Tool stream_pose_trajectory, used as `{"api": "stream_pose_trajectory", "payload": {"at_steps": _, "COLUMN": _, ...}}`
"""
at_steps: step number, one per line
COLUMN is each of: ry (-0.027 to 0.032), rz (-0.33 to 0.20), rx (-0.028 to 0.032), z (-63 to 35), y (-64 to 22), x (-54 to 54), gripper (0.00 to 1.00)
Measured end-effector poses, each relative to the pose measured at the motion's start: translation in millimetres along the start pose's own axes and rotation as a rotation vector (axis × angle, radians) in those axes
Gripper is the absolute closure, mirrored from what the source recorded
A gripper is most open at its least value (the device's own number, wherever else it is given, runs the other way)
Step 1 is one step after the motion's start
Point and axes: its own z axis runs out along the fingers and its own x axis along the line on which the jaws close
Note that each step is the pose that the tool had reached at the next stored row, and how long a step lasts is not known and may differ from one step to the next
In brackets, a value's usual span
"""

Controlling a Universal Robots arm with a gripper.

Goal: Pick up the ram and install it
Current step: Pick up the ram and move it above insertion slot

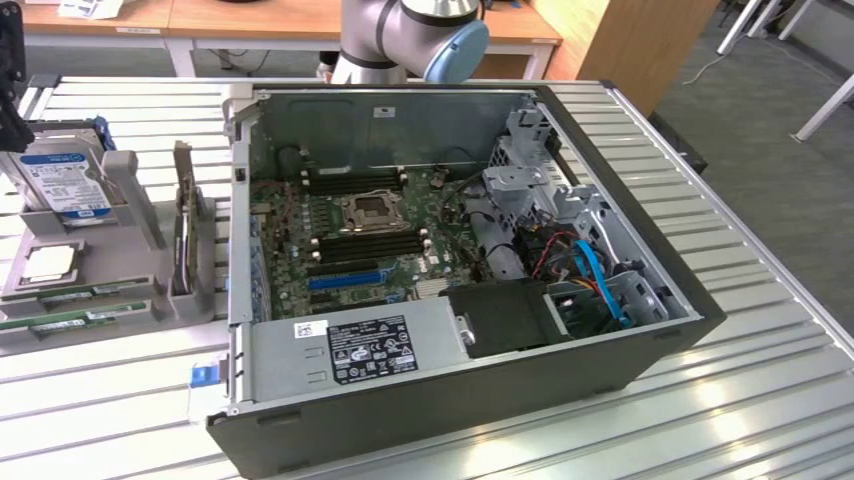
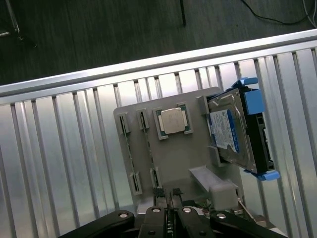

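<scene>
Our black gripper (image 2: 170,210), its opening not something we can tell, is hovering over the grey plastic parts tray (image 2: 168,158) holding the long thin green ram stick (image 1: 78,292) beside the open dark computer case (image 1: 467,400), and we are advising lining up squarely along its narrow edges.

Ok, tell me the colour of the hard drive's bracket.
Blue, the bracket shows best in the wrist view.
</scene>
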Motion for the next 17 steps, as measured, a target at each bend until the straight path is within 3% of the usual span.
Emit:
{"api": "stream_pose_trajectory", "payload": {"at_steps": 4, "ry": 0.0, "rz": 0.0, "rx": 0.0, "z": 0.0, "y": 0.3, "x": 0.2, "gripper": 0.82}}
{"api": "stream_pose_trajectory", "payload": {"at_steps": 7, "ry": 0.0, "rz": 0.0, "rx": 0.0, "z": 0.0, "y": 0.3, "x": 0.2, "gripper": 0.69}}
{"api": "stream_pose_trajectory", "payload": {"at_steps": 17, "ry": 0.0009, "rz": -0.026, "rx": -0.0005, "z": 0.0, "y": 0.3, "x": 0.2, "gripper": 0.69}}
